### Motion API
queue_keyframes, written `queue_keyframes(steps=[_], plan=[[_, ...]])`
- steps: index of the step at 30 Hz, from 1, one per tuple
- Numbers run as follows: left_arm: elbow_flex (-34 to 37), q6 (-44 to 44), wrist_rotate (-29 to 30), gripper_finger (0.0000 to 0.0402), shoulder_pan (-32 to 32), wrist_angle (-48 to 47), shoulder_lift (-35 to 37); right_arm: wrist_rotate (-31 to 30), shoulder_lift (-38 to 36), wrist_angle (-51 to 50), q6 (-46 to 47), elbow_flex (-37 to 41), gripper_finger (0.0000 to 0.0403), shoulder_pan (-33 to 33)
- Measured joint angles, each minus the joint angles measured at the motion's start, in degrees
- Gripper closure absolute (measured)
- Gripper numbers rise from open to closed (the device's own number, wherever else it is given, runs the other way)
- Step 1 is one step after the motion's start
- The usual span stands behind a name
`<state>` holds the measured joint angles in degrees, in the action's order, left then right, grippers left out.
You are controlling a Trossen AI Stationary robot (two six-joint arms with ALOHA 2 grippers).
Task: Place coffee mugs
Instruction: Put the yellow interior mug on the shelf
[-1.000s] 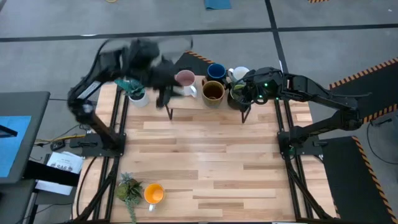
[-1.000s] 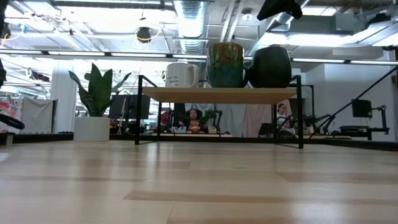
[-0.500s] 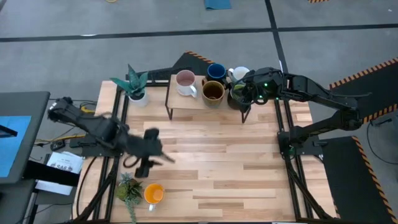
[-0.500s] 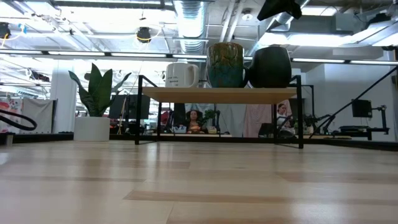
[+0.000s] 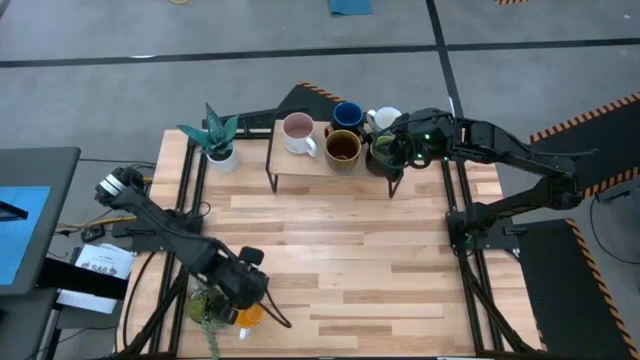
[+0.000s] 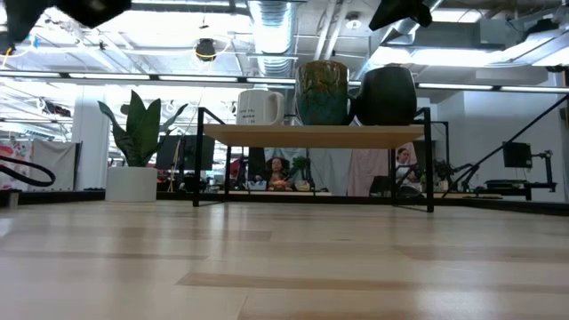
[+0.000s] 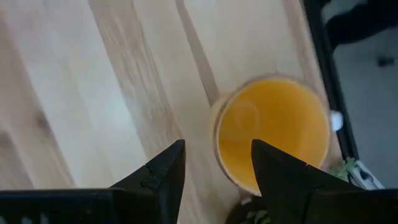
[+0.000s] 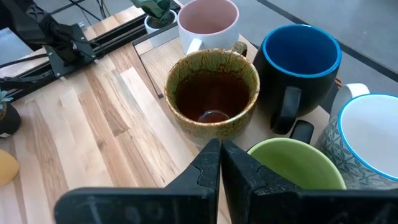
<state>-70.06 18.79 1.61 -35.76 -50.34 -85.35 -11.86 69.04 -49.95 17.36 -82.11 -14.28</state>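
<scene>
The orange mug [image 5: 248,314] [image 7: 271,133] stands upright by its base on the table's near left corner. My left gripper [image 5: 240,286] [image 7: 217,167] hovers over it, open, one finger above its mouth and one outside its rim; I see no touch. On a small raised shelf [image 5: 300,165] at the far edge stand the pale pink [image 8: 208,18], brown [image 8: 211,93], dark blue [image 8: 301,56], green [image 8: 298,165] and white patterned [image 8: 373,137] mugs. My right gripper [image 8: 219,160] [image 5: 388,150] is shut, above the green mug, holding nothing.
A bushy green plant [image 5: 206,303] stands right beside the orange mug. A spiky teal plant in a white pot [image 5: 216,140] is left of the shelf. The shelf's black legs [image 6: 197,169] rise from the table. Bare wood [image 5: 350,260] lies in the middle.
My left arm has swung fast from the shelf's left end toward the table's near left corner and come down over the orange mug.
</scene>
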Motion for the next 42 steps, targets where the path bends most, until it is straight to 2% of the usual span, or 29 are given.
queue_keyframes(steps=[6, 20, 23, 27, 29, 34, 39, 42], plan=[[0.0, 4.5, -1.2, 0.0234, -1.49, -0.31, -4.55, 0.0, 0.0, -1.06, -0.97, 0.0, 0.0361, 0.0], [0.0, 7.89, -2.75, 0.0239, -1.45, -0.41, -12.85, 0.01, 0.0, -1.08, -0.93, 0.0, 0.0361, 0.0], [0.0, 7.54, -2.67, 0.0269, -1.4, -0.72, -13.0, 0.02, 0.0, -1.14, -0.93, 0.0, 0.0361, 0.0], [0.0, 6.24, -4.02, 0.0365, 0.27, -2.44, -11.91, 0.01, -0.02, -1.34, -0.92, 0.0, 0.0361, 0.0], [0.02, 5.4, -5.21, 0.0389, 2.3, -4.07, -10.08, 0.0, -0.02, -1.49, -0.91, 0.0, 0.0361, 0.0], [-1.87, 1.1, -4.79, 0.0397, 9.97, -9.68, -1.92, 0.0, -0.01, -1.52, -0.84, 0.0, 0.0361, 0.0], [-10.43, -3.66, 0.98, 0.0399, 23.35, -16.98, 6.0, 0.0, 0.0, -1.47, 0.05, 0.0, 0.0361, 0.0], [-18.06, -8.53, 3.5, 0.0399, 33.2, -20.23, 6.72, 0.02, 0.4, -1.44, 1.29, -0.02, 0.0361, 0.0]])
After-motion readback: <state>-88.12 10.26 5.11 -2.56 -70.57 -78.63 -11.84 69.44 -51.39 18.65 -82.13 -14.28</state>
